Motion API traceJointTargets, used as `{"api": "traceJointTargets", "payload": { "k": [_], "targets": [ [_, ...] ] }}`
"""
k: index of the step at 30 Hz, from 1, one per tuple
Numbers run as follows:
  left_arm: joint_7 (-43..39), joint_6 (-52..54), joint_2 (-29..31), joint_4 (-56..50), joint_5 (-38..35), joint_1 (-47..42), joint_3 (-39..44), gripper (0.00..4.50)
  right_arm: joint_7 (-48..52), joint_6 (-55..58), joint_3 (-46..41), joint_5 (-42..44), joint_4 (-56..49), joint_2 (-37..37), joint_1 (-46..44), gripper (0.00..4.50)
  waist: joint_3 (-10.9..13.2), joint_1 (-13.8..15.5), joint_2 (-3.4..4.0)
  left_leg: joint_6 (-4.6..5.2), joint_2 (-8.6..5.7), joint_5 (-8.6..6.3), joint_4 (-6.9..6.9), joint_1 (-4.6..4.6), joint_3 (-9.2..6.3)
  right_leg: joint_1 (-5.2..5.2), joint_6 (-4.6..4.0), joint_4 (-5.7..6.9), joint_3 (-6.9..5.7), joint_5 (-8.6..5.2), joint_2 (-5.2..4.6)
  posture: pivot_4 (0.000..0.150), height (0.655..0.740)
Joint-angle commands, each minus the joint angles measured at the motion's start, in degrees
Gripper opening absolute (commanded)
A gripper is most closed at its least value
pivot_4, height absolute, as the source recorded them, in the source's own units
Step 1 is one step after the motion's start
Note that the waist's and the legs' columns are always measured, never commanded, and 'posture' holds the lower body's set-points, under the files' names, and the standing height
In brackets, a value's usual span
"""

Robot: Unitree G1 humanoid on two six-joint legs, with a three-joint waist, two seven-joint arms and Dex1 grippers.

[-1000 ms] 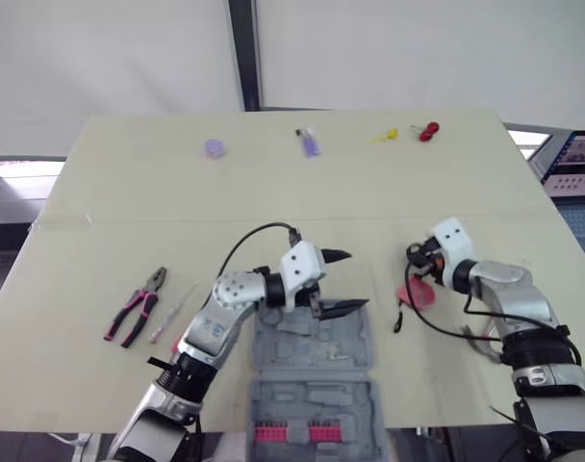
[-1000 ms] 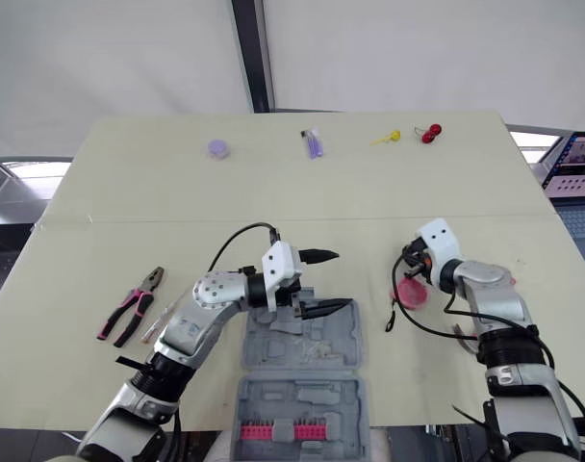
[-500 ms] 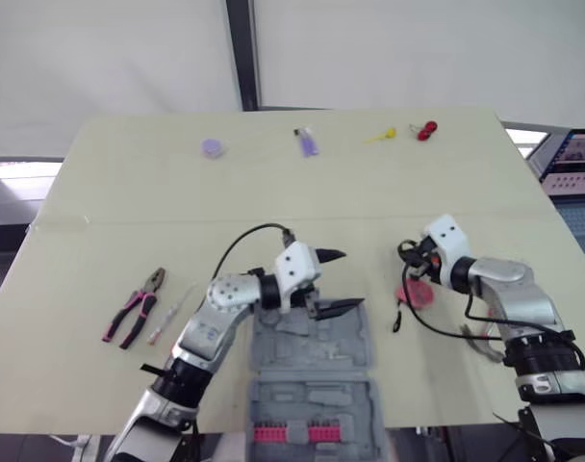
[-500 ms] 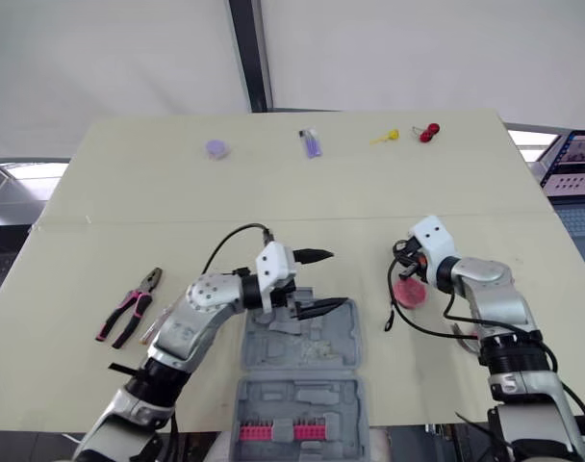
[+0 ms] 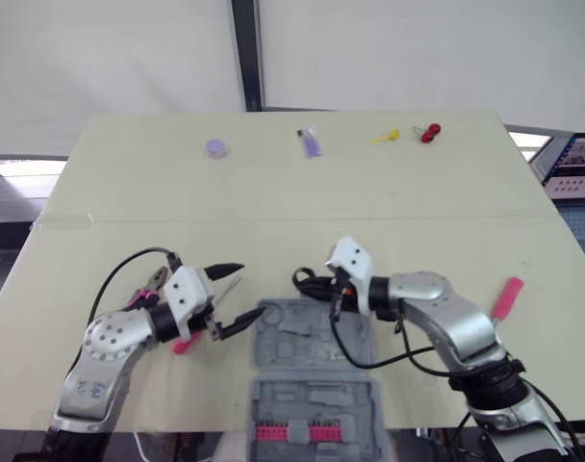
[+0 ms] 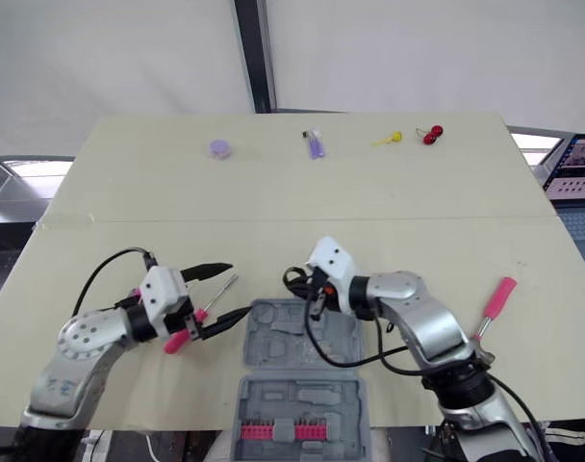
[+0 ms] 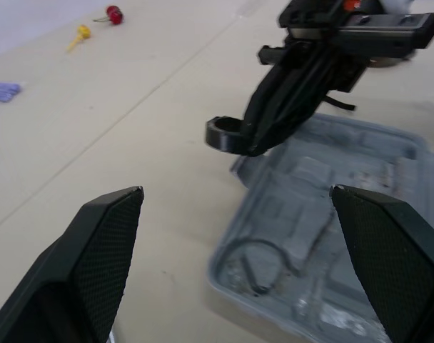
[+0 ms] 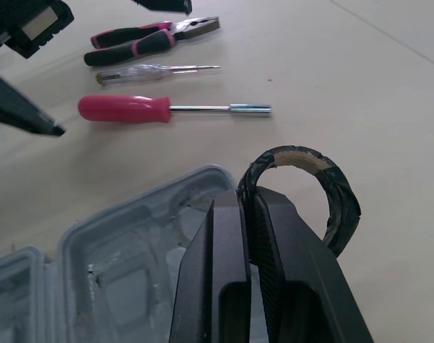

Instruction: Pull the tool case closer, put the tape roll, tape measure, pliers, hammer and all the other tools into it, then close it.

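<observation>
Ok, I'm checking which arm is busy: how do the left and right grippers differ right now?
The left gripper has its jaws wide open and empty; the right gripper has its jaws shut on the tape roll. The left one hangs near the pink screwdriver, beside the tool case; the right one is at the case's far edge. Both are black.

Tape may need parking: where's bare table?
Bare: the wide band of beige table nearer than the far row of small items; also the right side around the lone pink-handled hammer. Crowded: left of the open grey plastic tool case, where pink-and-black pliers and two screwdrivers lie by the left gripper.
</observation>
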Motion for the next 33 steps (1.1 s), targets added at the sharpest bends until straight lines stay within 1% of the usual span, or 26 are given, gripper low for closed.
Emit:
{"api": "traceJointTargets", "payload": {
  "k": [1,5,7,13,22,33],
  "targets": [
    [-2.9,-3.8,2.1,-2.9,-1.7,4.7,3.3,4.50,-1.7,0.4,2.3,-0.9,-1.6,1.3,-0.9,0.17,0.0,-0.1,-0.01,0.00,0.00,0.00,0.00,0.00,0.00,-0.01,0.00,0.00,0.00,0.00,0.00,0.150,0.7400],
    [-4.8,-9.6,1.5,-1.4,-2.2,10.5,5.3,4.50,-2.5,0.5,4.9,-2.3,0.5,3.0,-2.0,0.17,0.0,-0.1,-0.01,0.00,0.02,0.00,0.00,0.01,0.01,-0.01,0.00,0.00,0.00,0.00,0.02,0.150,0.7400],
    [-5.2,-12.2,0.2,-0.4,-2.9,12.8,5.7,4.50,-2.5,0.3,6.2,-3.1,1.5,3.5,-2.4,0.17,0.0,0.0,-0.01,-0.01,0.02,-0.01,-0.01,0.01,0.02,-0.02,0.00,0.00,0.00,0.00,0.02,0.150,0.7400],
    [-3.6,-13.9,-3.0,-1.3,-4.7,17.8,6.5,4.50,-2.7,1.2,9.2,-3.9,1.9,5.3,-2.6,0.17,0.0,0.0,-0.03,-0.01,0.02,-0.01,-0.01,0.01,0.02,-0.02,0.00,0.01,0.00,0.00,0.02,0.150,0.7400],
    [-1.6,-13.9,-4.2,-0.7,-5.4,20.0,7.0,4.50,-2.3,0.2,11.3,-5.8,4.6,6.1,-3.2,0.17,0.0,-0.1,-0.04,-0.01,0.02,-0.01,-0.01,0.02,0.02,-0.02,0.00,0.00,0.00,0.00,0.02,0.150,0.7400],
    [-1.2,-16.0,-4.8,1.4,-4.1,20.0,6.4,4.50,-2.5,-0.6,11.8,-6.6,6.4,7.1,-3.3,0.17,0.0,-0.1,-0.04,-0.01,0.02,-0.01,-0.03,0.02,0.02,-0.04,0.00,0.00,0.00,0.00,0.03,0.150,0.7400]
  ]
}}
